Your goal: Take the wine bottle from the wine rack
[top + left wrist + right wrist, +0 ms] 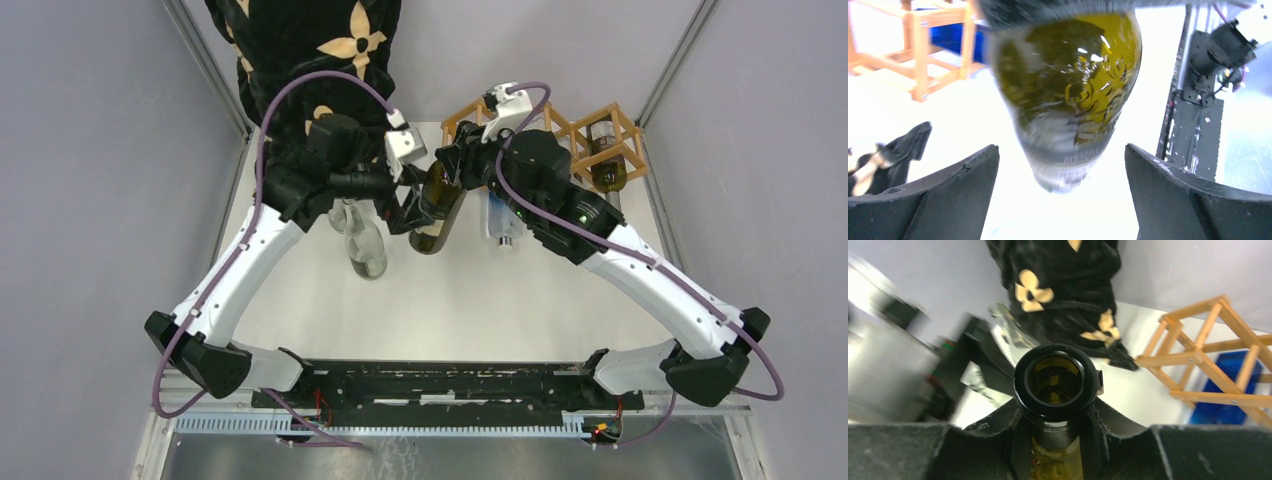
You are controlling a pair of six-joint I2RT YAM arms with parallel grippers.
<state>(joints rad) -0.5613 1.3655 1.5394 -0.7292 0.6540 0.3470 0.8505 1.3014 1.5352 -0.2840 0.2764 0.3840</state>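
An olive-green wine bottle is held off the table in front of the light wooden wine rack. My right gripper is shut on its neck; the right wrist view shows the open mouth between the fingers. My left gripper is open beside the bottle's lower body. In the left wrist view the bottle's base hangs between and beyond the two spread fingers, not touching them. The rack stands to the right in the right wrist view and shows in the left wrist view.
A clear bottle stands on the table under the left arm. Another clear bottle lies under the right arm. A dark bottle rests in the rack's right cell. A black patterned cloth hangs at the far side.
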